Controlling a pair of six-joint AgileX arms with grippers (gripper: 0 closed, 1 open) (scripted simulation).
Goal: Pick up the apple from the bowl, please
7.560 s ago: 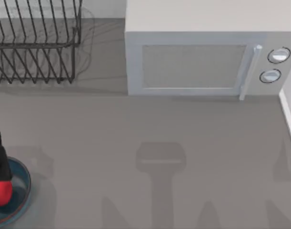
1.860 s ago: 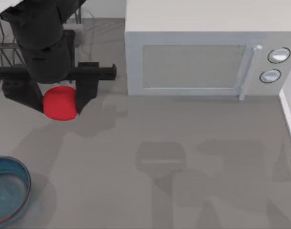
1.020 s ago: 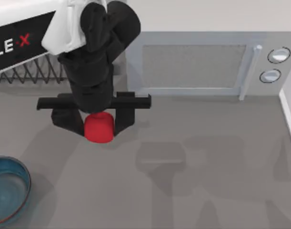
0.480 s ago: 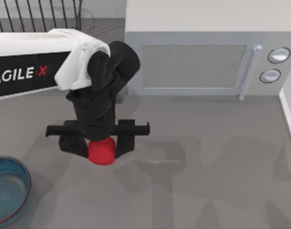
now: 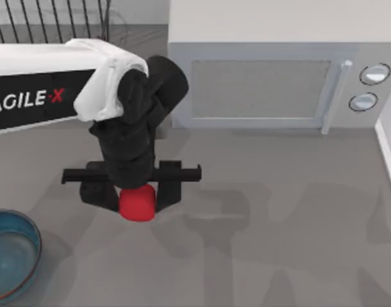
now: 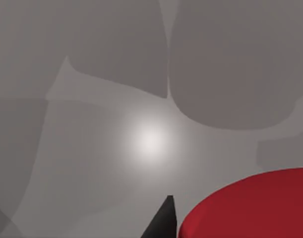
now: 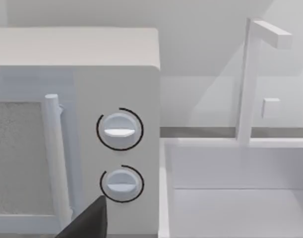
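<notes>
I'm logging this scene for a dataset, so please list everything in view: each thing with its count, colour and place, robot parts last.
apple: one, bright red, held above the table, right of the bowl
bowl: one, blue-teal inside with dark reddish-brown rim, at the table's near left edge
microwave: one, pale grey with two round knobs, at the back of the table
dish rack: one, dark wire, back left corner
sink: one, white with a white tap, right of the microwave
table: one, grey
left gripper: one, black, shut on the apple, on a white arm coming from the left
</notes>
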